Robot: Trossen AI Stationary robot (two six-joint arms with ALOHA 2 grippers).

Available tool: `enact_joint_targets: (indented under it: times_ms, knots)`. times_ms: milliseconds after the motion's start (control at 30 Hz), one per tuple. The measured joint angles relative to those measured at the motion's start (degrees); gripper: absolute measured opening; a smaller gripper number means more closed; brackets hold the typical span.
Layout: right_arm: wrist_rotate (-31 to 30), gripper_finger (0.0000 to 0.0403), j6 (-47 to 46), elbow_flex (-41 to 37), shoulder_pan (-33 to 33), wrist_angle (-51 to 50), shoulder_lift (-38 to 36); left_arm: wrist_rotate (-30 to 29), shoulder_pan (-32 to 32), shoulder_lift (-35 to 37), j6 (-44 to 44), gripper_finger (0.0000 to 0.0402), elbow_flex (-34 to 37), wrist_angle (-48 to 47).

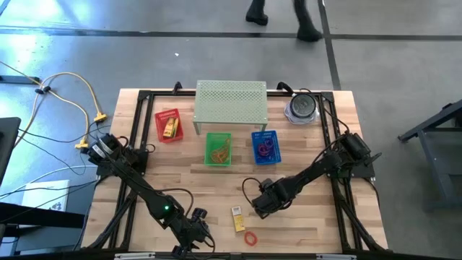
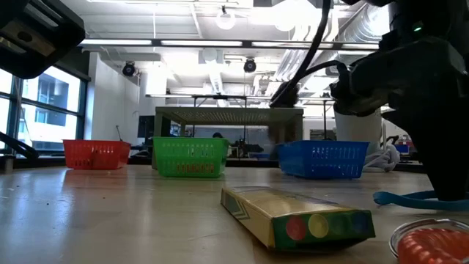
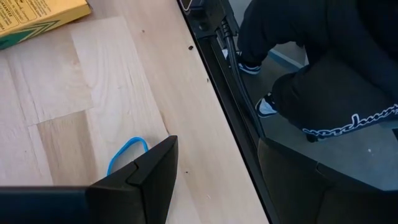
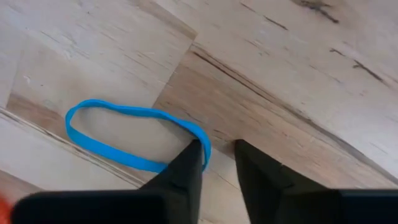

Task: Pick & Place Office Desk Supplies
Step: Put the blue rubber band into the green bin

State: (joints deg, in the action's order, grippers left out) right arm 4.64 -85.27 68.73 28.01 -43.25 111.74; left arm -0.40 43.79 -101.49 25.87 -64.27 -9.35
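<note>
A blue loop (image 4: 124,134) lies flat on the wood; in the low view the blue loop (image 2: 410,198) shows at the foot of my right gripper (image 4: 217,152). That gripper (image 1: 260,206) points down at the loop's one end, narrowly open, that end and some wood showing between its fingertips. A yellow packet (image 1: 237,219) lies flat to its left, and a red loop (image 1: 250,238) lies nearer the near edge. My left gripper (image 1: 198,231) waits by the near edge, with another blue loop (image 3: 127,152) on the table beside it. My right gripper comes from above, and one fingertip (image 4: 189,158) stands over the blue loop's rounded end (image 4: 204,144). The finger itself hides the spot, so I cannot tell whether it touches. The loop lies flat on the table, its rounded end between the fingers.
Red basket (image 1: 168,124), green basket (image 1: 219,148) and blue basket (image 1: 265,146) stand in a row before the pale green perforated shelf (image 1: 231,101). A round grey thing (image 1: 302,107) sits at the far right. A person's legs (image 3: 323,87) stand past the near edge.
</note>
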Motion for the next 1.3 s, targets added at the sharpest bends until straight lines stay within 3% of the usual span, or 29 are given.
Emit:
enact_joint_targets:
  times_ms: [200, 533, 767, 967, 1067, 1133, 1233, 1300]
  knots:
    - [-2.1, 0.0009, 0.7, 0.0, 0.1, 0.5, 0.1, -0.1, 0.0, 0.0, 0.0, 0.0216, 0.0, 0.0]
    - [-6.6, 0.0003, 4.2, 1.7, 2.7, -1.0, 0.1, -0.6, 0.0, 0.0, -1.0, 0.0216, 0.0, 0.0]
    - [-18.0, 0.0002, 9.4, 8.9, 6.1, -2.2, -0.7, -1.0, -0.9, 0.0, -7.5, 0.0216, 0.0, 3.5]
    - [-22.9, 0.0002, 22.9, 13.3, 7.3, 11.7, -0.8, -1.7, -1.4, 0.3, -16.6, 0.0216, 0.0, 9.3]
    - [-22.9, 0.0002, 32.0, 13.4, 7.2, 21.2, -0.8, -6.8, -1.4, 1.8, -23.7, 0.0216, 0.0, 12.2]
    - [-22.6, 0.0002, 39.0, 13.4, 7.1, 26.2, -0.8, -13.4, -1.4, 3.0, -27.5, 0.0216, 0.0, 14.7]
    - [-24.1, 0.0002, 46.4, 13.4, 7.2, 30.2, -0.8, -21.7, -1.8, 3.7, -27.1, 0.0216, -0.2, 19.8]
    - [-25.4, 0.0002, 48.4, 13.4, 7.4, 31.2, -0.8, -23.4, -2.1, 3.8, -24.6, 0.0216, -0.2, 21.8]
